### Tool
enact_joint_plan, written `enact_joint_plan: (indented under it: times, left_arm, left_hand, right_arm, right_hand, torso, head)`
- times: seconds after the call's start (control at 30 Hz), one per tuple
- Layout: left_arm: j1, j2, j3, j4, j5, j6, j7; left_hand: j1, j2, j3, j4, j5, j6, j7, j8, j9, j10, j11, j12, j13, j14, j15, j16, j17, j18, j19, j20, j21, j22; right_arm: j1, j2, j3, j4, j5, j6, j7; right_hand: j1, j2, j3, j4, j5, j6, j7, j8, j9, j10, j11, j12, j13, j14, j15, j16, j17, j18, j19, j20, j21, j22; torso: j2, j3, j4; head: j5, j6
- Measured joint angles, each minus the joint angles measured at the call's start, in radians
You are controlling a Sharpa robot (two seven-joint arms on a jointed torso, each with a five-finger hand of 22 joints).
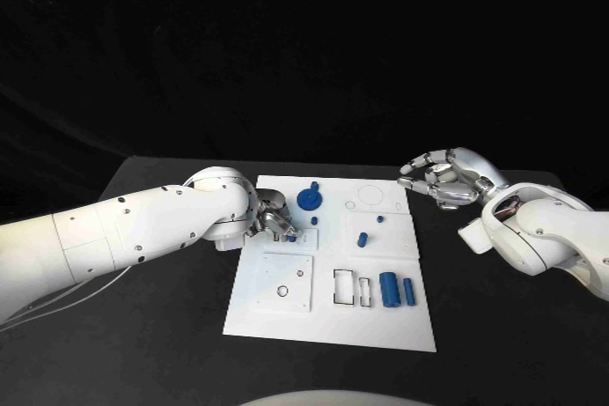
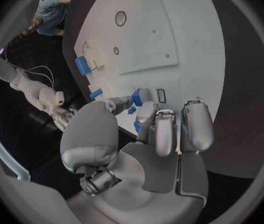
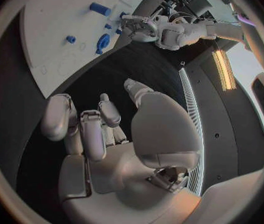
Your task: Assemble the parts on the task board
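A black table (image 1: 152, 353) stood under everything, its matte top running out to both sides and toward the front. Behind its far edge hung a black backdrop (image 1: 304, 62), plain and unlit. A thin pale cable (image 1: 63, 298) trailed across the tabletop on the left side, curving toward the near edge.

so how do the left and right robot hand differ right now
The left robot hand is down over the task board, fingers at a small blue part; the right robot hand is off the board's far right corner, over black table, fingers curled on nothing. Both are silver on white arms.
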Motion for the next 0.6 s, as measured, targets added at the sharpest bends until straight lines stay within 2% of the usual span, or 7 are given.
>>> enact_joint_plan:
  times: [0.13,0.33,0.37,0.6]
  left_arm:
    - [0.000,0.000,0.000,0.000,0.000,0.001,0.000]
    - [0.000,-0.002,0.000,0.002,0.000,0.002,0.000]
    - [0.000,-0.002,0.000,0.002,0.000,0.001,0.000]
    - [-0.001,-0.004,0.000,0.005,0.000,0.000,0.000]
  left_hand:
    - [-0.004,-0.004,-0.046,0.015,-0.004,0.000,0.000,-0.004,-0.003,0.007,0.000,0.000,0.001,0.003,-0.003,0.000,0.000,0.000,0.000,0.000,0.000,0.000]
    - [-0.013,-0.013,-0.130,0.030,-0.008,0.004,0.004,-0.004,-0.008,0.007,0.000,0.000,0.003,0.003,-0.003,0.000,0.000,0.000,0.000,0.000,0.000,0.001]
    - [-0.020,-0.009,-0.142,0.032,-0.008,0.004,0.004,-0.008,-0.008,0.007,0.000,0.000,0.003,0.003,-0.003,0.000,0.000,0.000,0.001,-0.001,0.000,0.001]
    - [-0.020,-0.009,-0.158,0.035,-0.008,0.003,0.004,-0.008,-0.009,0.007,0.000,0.000,0.003,0.003,-0.003,0.000,0.000,0.000,0.004,-0.004,0.000,0.001]
  right_arm:
    - [0.000,0.000,0.000,0.000,0.000,0.000,0.000]
    - [0.000,0.000,0.000,0.000,0.000,0.000,0.000]
    - [0.000,0.000,0.000,-0.001,0.001,0.000,0.000]
    - [0.000,-0.001,0.000,-0.001,0.002,0.000,0.000]
  right_hand:
    - [-0.005,0.005,-0.005,0.005,0.000,0.000,0.000,0.003,-0.001,0.000,0.000,0.000,0.000,0.000,0.000,0.000,0.000,0.000,0.000,0.000,-0.004,-0.002]
    - [-0.014,0.000,-0.016,0.017,0.001,0.000,0.000,0.004,-0.002,0.000,0.000,0.000,0.000,0.000,0.000,0.000,0.000,0.000,0.000,0.000,-0.004,-0.002]
    - [-0.016,0.003,-0.016,0.022,0.004,0.000,0.000,0.007,-0.002,0.000,0.000,0.000,0.000,0.000,0.000,0.000,0.000,0.000,0.000,0.000,-0.004,-0.002]
    - [-0.016,0.003,-0.023,0.029,0.004,-0.004,-0.004,0.007,-0.002,0.000,0.000,0.000,0.000,0.000,0.000,0.000,0.000,0.000,0.000,0.000,-0.004,-0.002]
  torso:
    - [0.000,0.0001,0.0000]
    - [0.000,0.0001,0.0004]
    - [0.000,0.0000,0.0004]
    - [0.000,0.0001,0.0004]
  head:
    - [-0.001,0.000]
    - [-0.001,0.001]
    - [-0.001,0.001]
    - [0.000,0.001]
